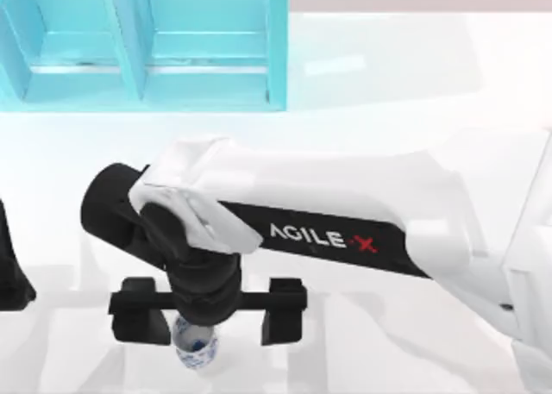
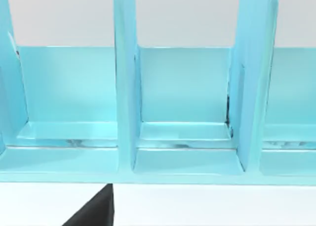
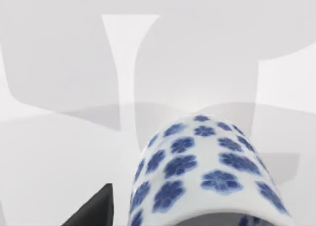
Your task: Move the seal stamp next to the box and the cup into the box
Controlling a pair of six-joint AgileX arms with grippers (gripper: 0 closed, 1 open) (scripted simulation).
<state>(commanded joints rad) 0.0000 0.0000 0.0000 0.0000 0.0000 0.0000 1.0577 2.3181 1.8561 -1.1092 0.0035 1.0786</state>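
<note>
Top view: right gripper [image 1: 208,323] spread wide over small white porcelain cup with blue flower pattern [image 1: 196,347]; "AGILE X" lettered on arm; turquoise compartmented box [image 1: 147,75] behind.

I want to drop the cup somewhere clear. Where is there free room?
The box's two open compartments look bare, as does the table to its right. It is crowded near the bottom, where the right gripper straddles the cup.

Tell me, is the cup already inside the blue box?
No, the cup sits on the white table near the front edge, under the right gripper, far from the blue box at the back.
</note>
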